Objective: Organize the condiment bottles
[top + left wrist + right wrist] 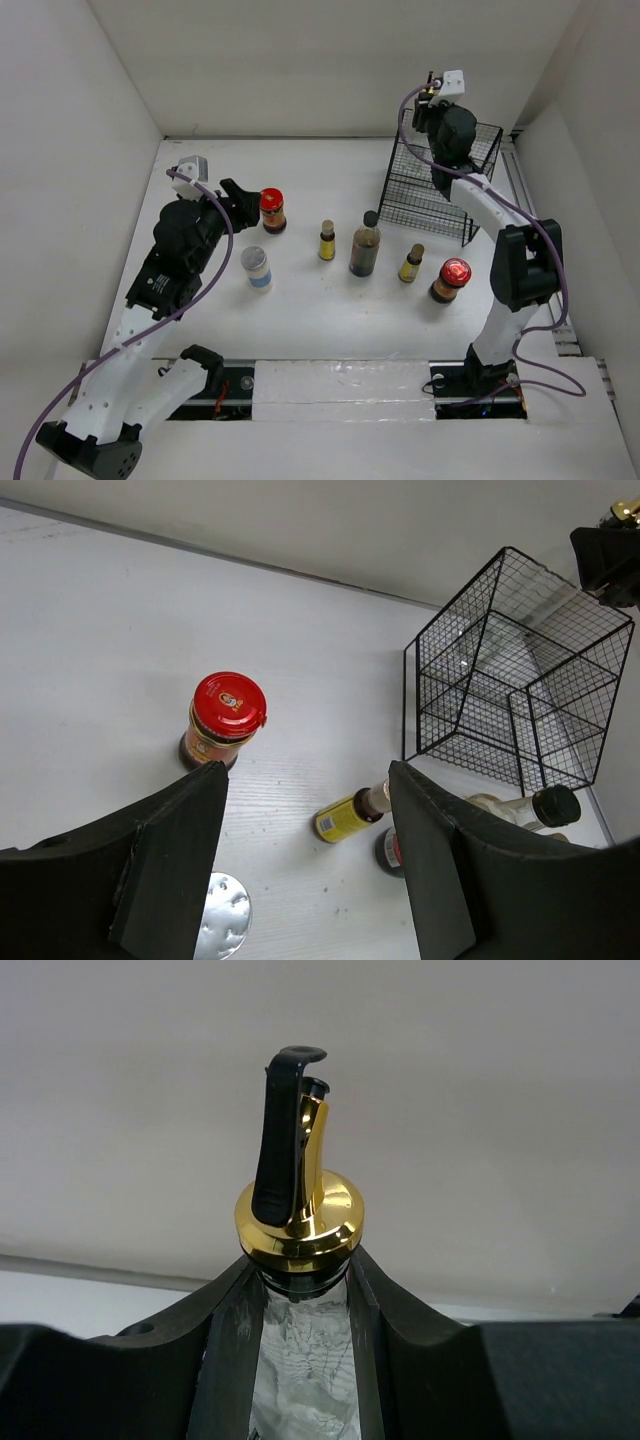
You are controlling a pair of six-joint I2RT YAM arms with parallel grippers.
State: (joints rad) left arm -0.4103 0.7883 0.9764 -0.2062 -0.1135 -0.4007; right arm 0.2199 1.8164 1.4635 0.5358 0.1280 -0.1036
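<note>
Right hand (300,1305) holding gold-spouted bottle (297,1222), over basket (425,205) edge

A white bench (300,320) with a faint wood grain sits boxed in by plain white panels: a back wall (330,60), a left wall (60,200) and a right wall (600,180). A thin dark seam (250,562) marks where the back wall meets the bench's far edge. A pale metal rail (522,185) runs along the right edge, and a glossy white strip (340,385) covers the near edge. The light is soft and even, and shadows are faint.
</note>
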